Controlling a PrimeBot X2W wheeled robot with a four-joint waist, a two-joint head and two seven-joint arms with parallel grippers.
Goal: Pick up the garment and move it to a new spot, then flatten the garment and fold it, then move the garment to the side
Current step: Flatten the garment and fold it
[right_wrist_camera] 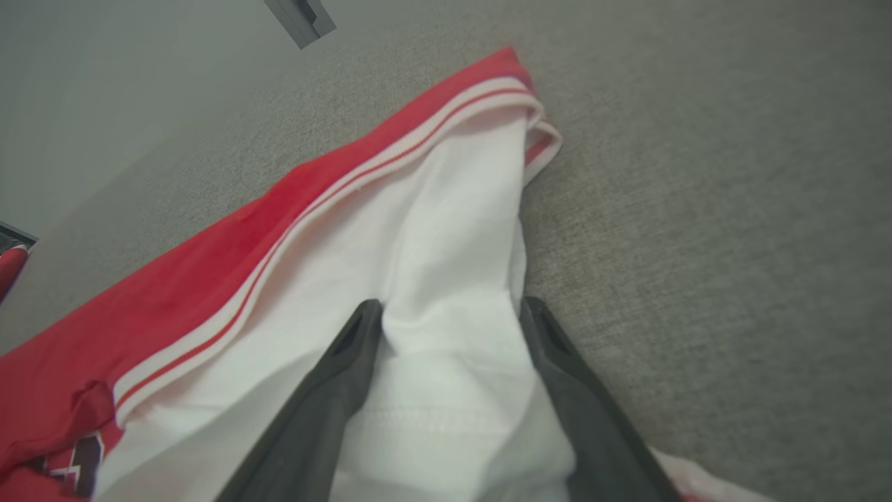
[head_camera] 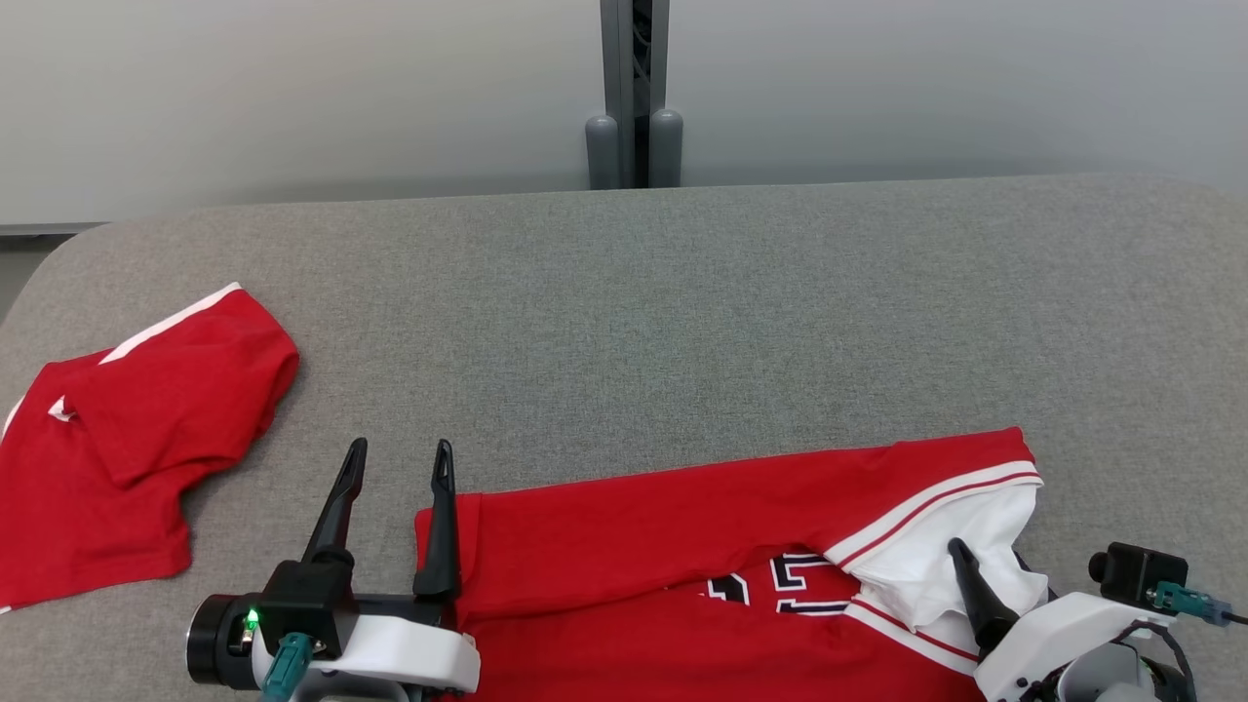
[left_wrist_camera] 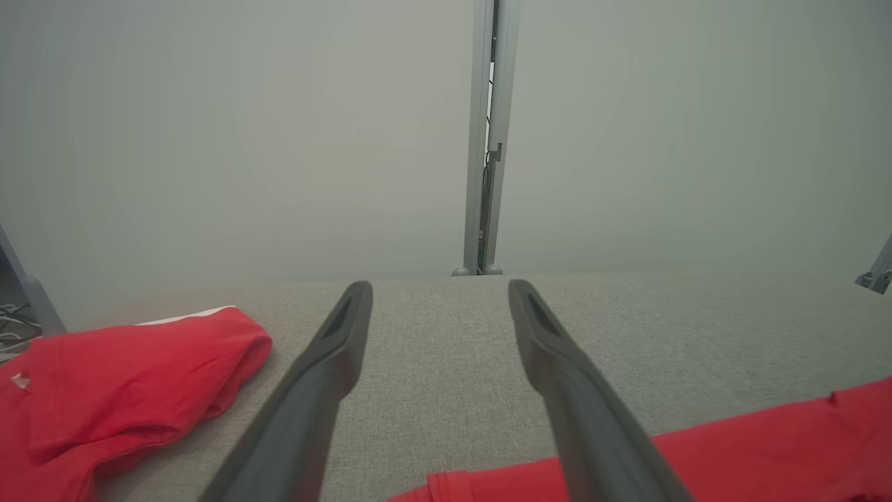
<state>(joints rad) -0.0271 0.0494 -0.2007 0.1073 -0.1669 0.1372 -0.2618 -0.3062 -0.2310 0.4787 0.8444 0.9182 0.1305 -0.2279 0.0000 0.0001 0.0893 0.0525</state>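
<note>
The garment [head_camera: 663,526] is a red jersey with dark numerals and a white sleeve [head_camera: 975,526], lying along the near edge of the grey table [head_camera: 682,292]. My left gripper [head_camera: 398,450] is open and empty, its fingers pointing away just past the jersey's left edge; the left wrist view has the same open gripper [left_wrist_camera: 439,289] over bare table, the garment [left_wrist_camera: 766,446] at lower right. My right gripper [right_wrist_camera: 449,310] is open, its fingers straddling a bunched fold of the white sleeve [right_wrist_camera: 446,230]. One right finger [head_camera: 975,595] shows in the head view; the other is under the sleeve.
A second red garment [head_camera: 127,439] with white trim lies crumpled at the table's left end, also in the left wrist view [left_wrist_camera: 125,376]. A grey post [head_camera: 634,97] stands behind the table's far edge against a pale wall. Bare grey table spreads across the middle and right.
</note>
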